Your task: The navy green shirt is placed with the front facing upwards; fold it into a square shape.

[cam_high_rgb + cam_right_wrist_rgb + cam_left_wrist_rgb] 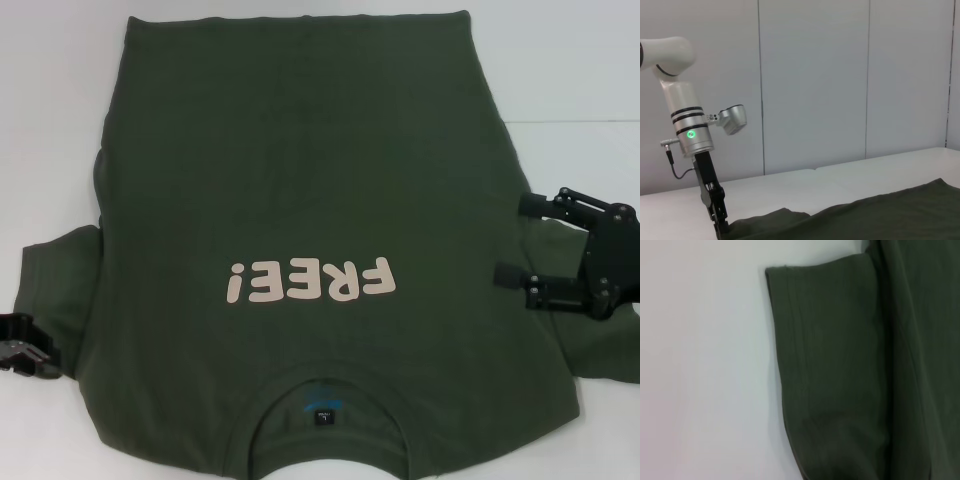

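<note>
White surface (60, 120) carrying the shirt (300, 180), spreading flat and front up across most of the head view. Hem lying at 12 o'clock, collar (322, 385) sitting at 6 o'clock with a small tag (322, 412) showing inside it. Pale "FREE!" print (310, 280) reading upside down just past the collar toward 12 o'clock. Left sleeve (60, 290) reaching out toward 9 o'clock, lying flat with its cuff edge on bare white.

Left gripper (25, 350) sitting low at about 8 o'clock, right at the left sleeve's cuff, touching or nearly touching the cloth. Fingers mostly cut off by the edge of the view, so cannot tell whether spread or clenched. Left wrist view looking straight down on the sleeve (830, 375) with its stitched cuff hem, white surface (700, 365) beside it.

Right gripper (515, 240) hovering at about 3 o'clock over the shirt's right edge, fingers (540, 205) spread wide apart and grasping nothing, pointing toward 9 o'clock. Right sleeve partly hidden beneath it.

Right wrist view looking across the surface (790, 190) toward pale wall panels (815, 85), showing the shirt (880, 215) as a low dark sheet and the left arm (687, 125) coming down steeply, its gripper (719, 220) meeting the cloth edge.
</note>
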